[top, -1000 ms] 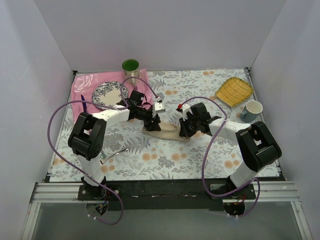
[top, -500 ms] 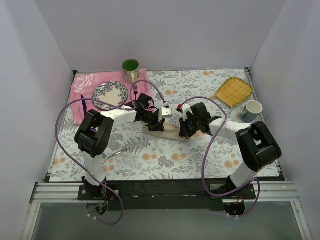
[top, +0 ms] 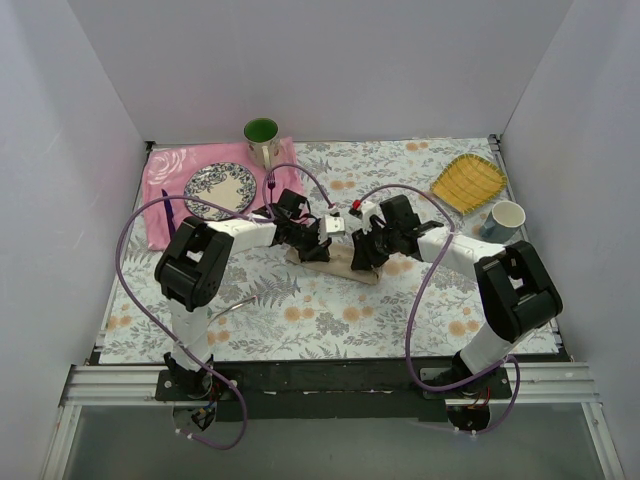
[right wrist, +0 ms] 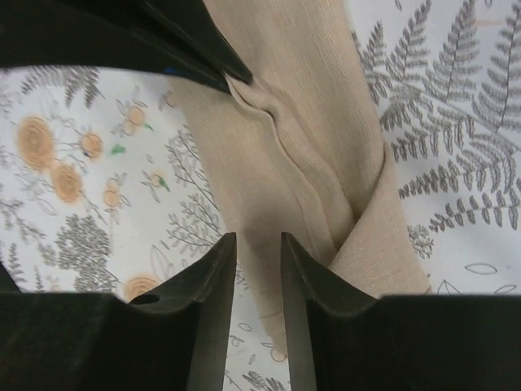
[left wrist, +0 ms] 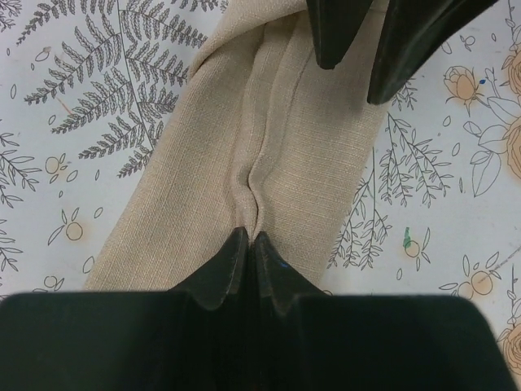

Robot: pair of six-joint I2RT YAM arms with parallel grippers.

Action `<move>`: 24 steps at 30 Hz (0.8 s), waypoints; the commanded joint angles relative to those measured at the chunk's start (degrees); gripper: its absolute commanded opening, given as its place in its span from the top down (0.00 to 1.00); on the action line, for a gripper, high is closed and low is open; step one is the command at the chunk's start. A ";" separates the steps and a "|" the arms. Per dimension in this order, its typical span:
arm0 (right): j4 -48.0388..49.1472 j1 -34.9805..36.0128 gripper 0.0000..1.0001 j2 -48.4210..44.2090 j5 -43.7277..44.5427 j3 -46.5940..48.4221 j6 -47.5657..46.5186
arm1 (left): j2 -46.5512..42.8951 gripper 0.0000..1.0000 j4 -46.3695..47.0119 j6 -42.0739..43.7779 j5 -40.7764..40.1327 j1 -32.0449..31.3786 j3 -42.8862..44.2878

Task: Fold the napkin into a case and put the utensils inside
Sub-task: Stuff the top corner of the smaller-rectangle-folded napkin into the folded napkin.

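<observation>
left tool clenched on folded beige napkin, right tool parted over its other end

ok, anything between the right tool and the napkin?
Nothing visible. The right tool hangs open directly over the folded napkin, with bare cloth showing in its gap. The left tool is shut on the napkin's centre crease further along the cloth, not between the right tool and the cloth below it.

Napkin lies mid-table. Far left, plate sits on the mat, mug behind it. Far right, tray, cup just before it. Utensil front left.
</observation>
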 commanded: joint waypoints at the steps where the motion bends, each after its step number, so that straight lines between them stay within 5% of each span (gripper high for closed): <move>1: -0.70 -1.08 0.62 -2.42 -5.28 5.16 3.96 | -0.10 1.00 0.22 0.56 -0.40 -0.35 -1.83; 10: 5.11 -3.46 0.59 0.48 -3.88 7.09 10.56 | -0.98 1.00 0.49 1.09 -0.32 -0.35 -2.79; 24: 6.52 -3.28 0.53 15.77 -5.02 17.29 8.01 | -1.86 1.00 0.40 0.30 0.56 -0.44 -2.62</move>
